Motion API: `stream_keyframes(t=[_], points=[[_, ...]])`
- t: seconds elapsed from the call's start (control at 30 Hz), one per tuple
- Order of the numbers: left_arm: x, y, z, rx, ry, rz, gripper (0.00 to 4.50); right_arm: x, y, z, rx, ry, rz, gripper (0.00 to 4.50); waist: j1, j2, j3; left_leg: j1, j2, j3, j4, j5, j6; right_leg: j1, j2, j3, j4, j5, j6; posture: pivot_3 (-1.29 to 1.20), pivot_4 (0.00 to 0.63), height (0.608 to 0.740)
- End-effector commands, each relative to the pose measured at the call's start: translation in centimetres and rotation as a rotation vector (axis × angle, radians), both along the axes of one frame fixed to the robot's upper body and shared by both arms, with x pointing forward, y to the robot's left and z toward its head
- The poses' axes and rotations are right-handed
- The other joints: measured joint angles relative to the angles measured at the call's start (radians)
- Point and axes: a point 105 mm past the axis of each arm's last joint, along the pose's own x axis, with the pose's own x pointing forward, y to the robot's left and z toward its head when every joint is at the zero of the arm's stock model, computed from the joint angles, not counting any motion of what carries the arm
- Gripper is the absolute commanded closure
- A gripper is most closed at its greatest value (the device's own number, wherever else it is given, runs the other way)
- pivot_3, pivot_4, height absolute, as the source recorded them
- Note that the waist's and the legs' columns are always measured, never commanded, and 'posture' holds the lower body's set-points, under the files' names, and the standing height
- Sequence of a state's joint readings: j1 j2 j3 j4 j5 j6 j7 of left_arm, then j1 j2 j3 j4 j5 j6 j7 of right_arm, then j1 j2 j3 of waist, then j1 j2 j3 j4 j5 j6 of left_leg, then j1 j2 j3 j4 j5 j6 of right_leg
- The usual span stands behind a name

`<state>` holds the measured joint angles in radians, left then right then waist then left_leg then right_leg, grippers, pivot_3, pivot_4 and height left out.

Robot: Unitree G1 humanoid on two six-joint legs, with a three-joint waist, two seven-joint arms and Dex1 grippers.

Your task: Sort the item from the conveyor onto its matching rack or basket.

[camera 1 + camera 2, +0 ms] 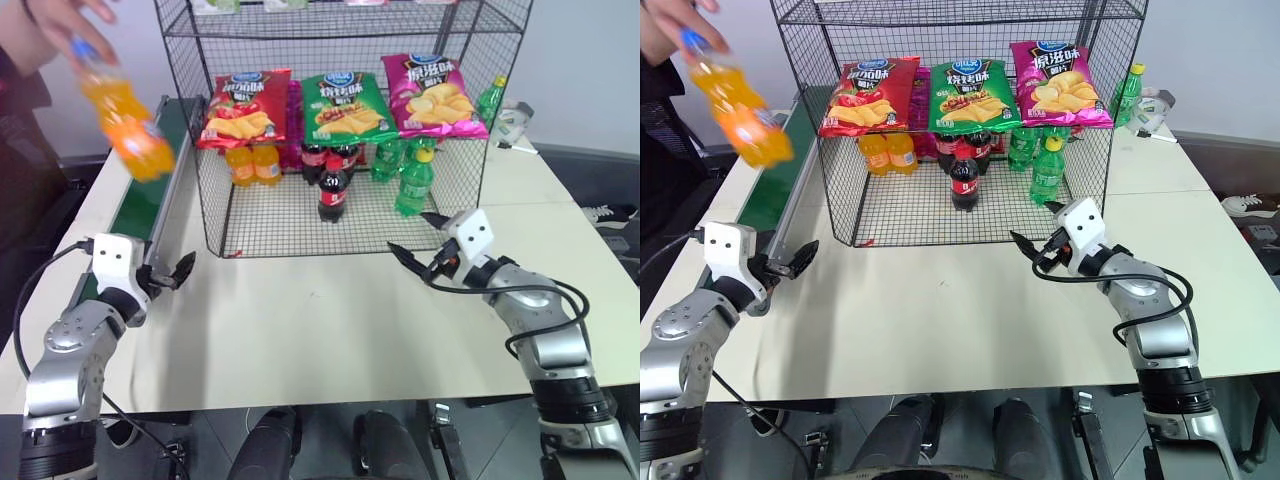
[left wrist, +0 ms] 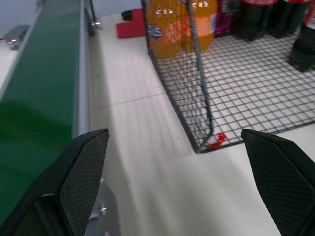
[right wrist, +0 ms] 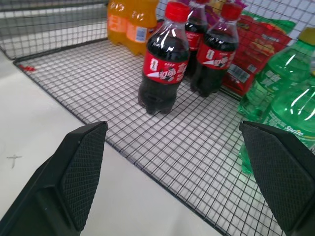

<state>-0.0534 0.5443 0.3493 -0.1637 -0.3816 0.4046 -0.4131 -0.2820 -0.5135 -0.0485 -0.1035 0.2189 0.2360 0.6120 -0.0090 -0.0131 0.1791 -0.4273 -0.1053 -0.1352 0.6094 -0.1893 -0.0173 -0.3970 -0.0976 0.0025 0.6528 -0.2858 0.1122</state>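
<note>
A person's hand (image 1: 62, 20) holds the item, an orange soda bottle (image 1: 128, 122) with a blue cap, tilted in the air over the far part of the conveyor (image 1: 138, 212). My left gripper (image 1: 172, 272) stands open beside the conveyor's near end, well below the bottle, with nothing between its fingers. In front of the rack (image 1: 340, 40), near its right corner, my right gripper (image 1: 410, 233) is open and empty. In the left wrist view the green belt (image 2: 39, 78) runs alongside the open left gripper (image 2: 174, 137).
The rack's floor holds orange bottles (image 1: 253, 163), cola bottles (image 3: 165, 69) and green bottles (image 1: 413, 180). Three chip bags (image 1: 345, 105) lie on the tier above. A green bottle (image 1: 490, 100) stands behind the rack's right side. A bare white tabletop (image 1: 320, 320) spreads between my arms.
</note>
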Motion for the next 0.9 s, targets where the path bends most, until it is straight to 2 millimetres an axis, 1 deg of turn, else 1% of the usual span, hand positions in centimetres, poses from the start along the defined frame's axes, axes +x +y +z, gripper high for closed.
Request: stream_keyframes(t=[0.03,0.07,0.13,0.23,0.33,0.43,0.57,0.67,0.77,0.83,0.9], points=[[-0.3,2.0,1.3,-0.021,-0.053,0.084,0.01,0.1,1.0,1.5,0.004,-0.08,0.003,0.0,0.0,0.0,0.0,0.0,0.0,0.0,0.0,0.0,0.0,0.0,0.0,0.0,0.0,0.0,0.0,0.0,0.15,0.74],[-0.3,2.4,1.4,-0.039,-0.058,0.104,0.01,0.2,1.1,1.4,0.004,-0.08,0.002,0.0,-0.001,0.0,0.0,0.0,0.0,0.0,0.0,0.0,0.0,0.0,0.0,0.0,0.0,0.0,0.0,0.0,0.15,0.74],[-0.3,3.4,2.2,-0.029,-0.106,0.165,0.01,0.2,1.7,1.5,-0.002,-0.101,0.018,0.0,-0.001,0.0,0.0,0.0,0.0,0.0,-0.001,0.0,0.0,0.0,0.0,0.0,0.0,0.001,0.002,0.0,0.15,0.74],[-0.2,4.8,2.8,-0.02,-0.14,0.262,0.01,0.4,2.3,1.8,0.026,-0.101,0.023,0.0,-0.001,0.0,0.0,0.0,0.0,0.0,0.0,0.0,0.0,0.0,0.0,0.0,0.0,0.001,0.002,0.0,0.15,0.74],[-0.1,5.9,3.0,-0.019,-0.158,0.336,0.01,0.2,4.0,1.5,0.04,-0.079,0.087,0.0,0.0,0.0,0.0,0.0,0.0,0.0,0.0,0.0,0.0,-0.001,0.0,0.0,0.0,0.001,0.002,0.0,0.15,0.74],[0.1,6.2,2.7,-0.015,-0.153,0.355,0.01,0.0,5.3,1.5,0.054,-0.071,0.135,0.0,-0.001,0.0,0.0,0.0,0.0,0.0,0.0,0.0,0.0,0.0,0.0,-0.001,0.0,0.001,0.002,0.0,0.15,0.74],[0.6,6.3,2.5,-0.012,-0.157,0.367,0.01,0.0,6.1,1.8,0.07,-0.08,0.143,0.0,0.0,0.0,0.0,0.0,0.0,0.0,0.0,0.0,0.0,-0.001,0.0,-0.001,0.0,0.001,0.002,0.0,0.15,0.74],[1.1,6.0,2.3,-0.016,-0.158,0.36,0.01,0.2,5.9,1.9,0.061,-0.102,0.108,0.0,0.001,0.0,0.0,0.0,0.0,0.0,0.001,0.0,0.0,-0.003,0.0,-0.001,0.0,0.001,0.002,0.0,0.15,0.74],[1.4,5.6,2.4,-0.023,-0.169,0.355,0.01,0.9,5.0,2.3,0.059,-0.134,0.026,0.0,0.0,0.0,0.0,0.0,0.0,0.0,0.001,0.0,0.0,-0.003,0.0,-0.001,0.0,0.002,0.003,0.0,0.15,0.74],[1.6,5.6,2.4,-0.024,-0.171,0.354,0.01,1.4,4.5,2.8,0.093,-0.152,-0.024,0.0,-0.001,0.0,0.0,0.0,0.0,0.0,0.0,0.0,0.0,-0.003,0.0,-0.001,0.001,0.002,0.003,0.0,0.15,0.74],[1.7,5.6,2.4,-0.023,-0.172,0.353,0.01,1.7,4.2,2.8,0.091,-0.152,-0.048,0.0,-0.002,0.0,0.0,0.0,0.0,0.0,0.0,0.0,-0.001,-0.004,0.001,-0.001,0.001,0.002,0.003,0.0,0.15,0.74]])
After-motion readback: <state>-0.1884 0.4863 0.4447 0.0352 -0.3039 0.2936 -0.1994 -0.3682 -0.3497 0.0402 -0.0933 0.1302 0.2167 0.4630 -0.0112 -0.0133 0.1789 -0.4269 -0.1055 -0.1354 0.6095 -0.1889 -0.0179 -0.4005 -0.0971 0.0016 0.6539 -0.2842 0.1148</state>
